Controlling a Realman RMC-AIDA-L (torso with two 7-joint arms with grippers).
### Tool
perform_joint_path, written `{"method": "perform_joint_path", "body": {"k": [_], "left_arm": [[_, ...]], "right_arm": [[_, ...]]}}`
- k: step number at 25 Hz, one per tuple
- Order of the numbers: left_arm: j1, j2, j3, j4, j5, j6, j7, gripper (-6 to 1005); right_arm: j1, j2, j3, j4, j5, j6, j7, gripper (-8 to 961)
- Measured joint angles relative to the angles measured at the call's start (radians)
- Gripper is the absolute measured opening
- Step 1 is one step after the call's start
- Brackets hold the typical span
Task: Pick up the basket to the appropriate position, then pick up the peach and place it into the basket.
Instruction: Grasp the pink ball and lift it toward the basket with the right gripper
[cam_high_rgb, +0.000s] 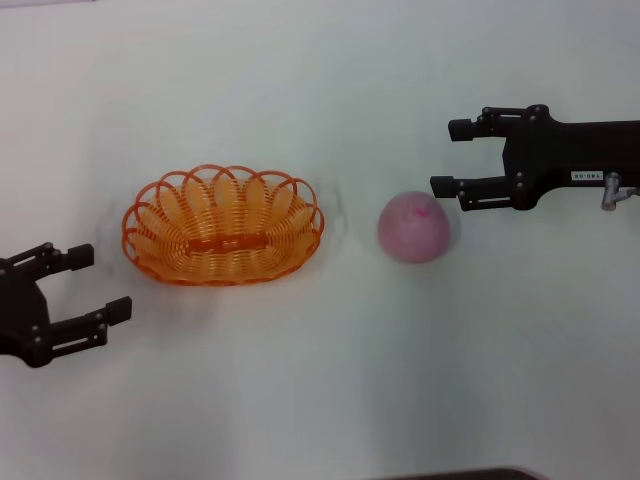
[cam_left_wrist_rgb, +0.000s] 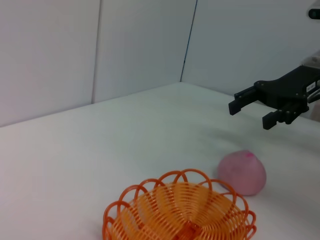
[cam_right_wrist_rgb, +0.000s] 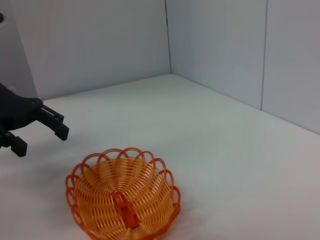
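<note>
Resting apart, basket (cam_high_rgb: 223, 241), peach (cam_high_rgb: 414, 227), table (cam_high_rgb: 320, 380)

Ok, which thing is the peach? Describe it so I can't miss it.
On the white table, find the orange wire basket near the middle. The peach sits apart on the basket's right, just off the open right gripper. It is the only round, solid, pale pink thing there.
</note>
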Motion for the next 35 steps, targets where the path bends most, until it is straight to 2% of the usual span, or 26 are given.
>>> {"method": "perform_joint_path", "body": {"k": [20,25,30,35], "left_arm": [[0.018,-0.002,0.001,-0.032,0.036,-0.017,0.019,799],[0.019,-0.001,-0.001,-0.032,0.037,-0.008,0.017,799],[0.022,0.000,-0.007,-0.031,0.038,0.008,0.016,799],[0.022,0.001,-0.010,-0.028,0.038,0.023,0.016,799]], "right_arm": [[-0.002,-0.001,0.000,0.000,0.000,-0.002,0.017,825],[0.012,-0.017,-0.001,-0.030,-0.001,-0.049,0.154,825],[0.013,-0.020,-0.005,-0.126,-0.016,-0.114,0.305,825],[0.058,-0.030,-0.008,-0.169,-0.131,-0.140,0.481,825]]}}
